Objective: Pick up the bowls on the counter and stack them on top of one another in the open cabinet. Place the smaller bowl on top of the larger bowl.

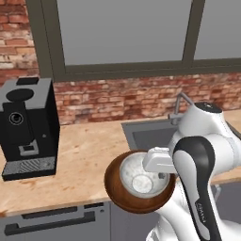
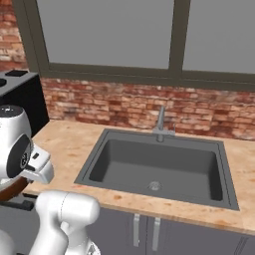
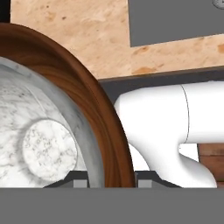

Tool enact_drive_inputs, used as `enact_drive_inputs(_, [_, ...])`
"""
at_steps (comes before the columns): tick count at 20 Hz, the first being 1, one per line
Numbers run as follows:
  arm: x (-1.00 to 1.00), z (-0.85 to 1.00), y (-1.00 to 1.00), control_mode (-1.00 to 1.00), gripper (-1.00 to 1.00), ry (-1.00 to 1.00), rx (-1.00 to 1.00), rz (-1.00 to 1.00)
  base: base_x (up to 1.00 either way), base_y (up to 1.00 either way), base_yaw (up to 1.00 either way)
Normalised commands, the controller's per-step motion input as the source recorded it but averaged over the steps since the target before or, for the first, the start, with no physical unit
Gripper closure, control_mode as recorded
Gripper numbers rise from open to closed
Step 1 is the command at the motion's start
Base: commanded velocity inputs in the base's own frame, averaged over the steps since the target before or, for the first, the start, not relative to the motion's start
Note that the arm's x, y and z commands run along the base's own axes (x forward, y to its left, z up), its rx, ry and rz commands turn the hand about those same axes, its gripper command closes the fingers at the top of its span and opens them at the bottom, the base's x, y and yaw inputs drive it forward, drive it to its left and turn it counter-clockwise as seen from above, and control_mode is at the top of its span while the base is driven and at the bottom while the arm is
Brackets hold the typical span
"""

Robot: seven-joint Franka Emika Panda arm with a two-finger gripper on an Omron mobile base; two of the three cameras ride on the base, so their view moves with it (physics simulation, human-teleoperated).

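Larger bowl: brown wood, white marbled smaller bowl nested inside.
Gripper: clamped on the brown rim.
Table: tan, sink inset.
Wall: brick.

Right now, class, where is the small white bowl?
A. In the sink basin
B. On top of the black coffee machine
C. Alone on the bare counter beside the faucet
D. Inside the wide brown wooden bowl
D. In the left base view the small white bowl sits nested within the rim of the brown wooden bowl, and the hand view shows the same nesting; the sink basin holds no bowl.
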Motion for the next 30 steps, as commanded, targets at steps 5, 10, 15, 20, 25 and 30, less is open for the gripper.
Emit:
enact_drive_inputs(5, [0.00,0.00,0.00,1.00,1.00,0.00,0.00,0.00,-0.59,-0.08,0.01])
enact_drive_inputs(10, [0.00,0.00,0.00,1.00,1.00,0.00,0.00,0.00,-0.62,-0.08,0.00])
enact_drive_inputs(15, [0.00,0.00,0.00,1.00,1.00,0.00,0.00,0.00,-0.62,-0.10,0.00])
enact_drive_inputs(20, [0.00,0.00,0.00,1.00,1.00,0.00,0.00,0.00,-0.66,-0.11,0.00])
enact_drive_inputs(25, [0.00,0.00,0.00,1.00,1.00,0.00,0.00,0.00,-0.56,-0.01,0.00])
enact_drive_inputs(30, [0.00,0.00,0.00,1.00,1.00,0.00,0.00,0.00,-0.59,0.01,0.00])
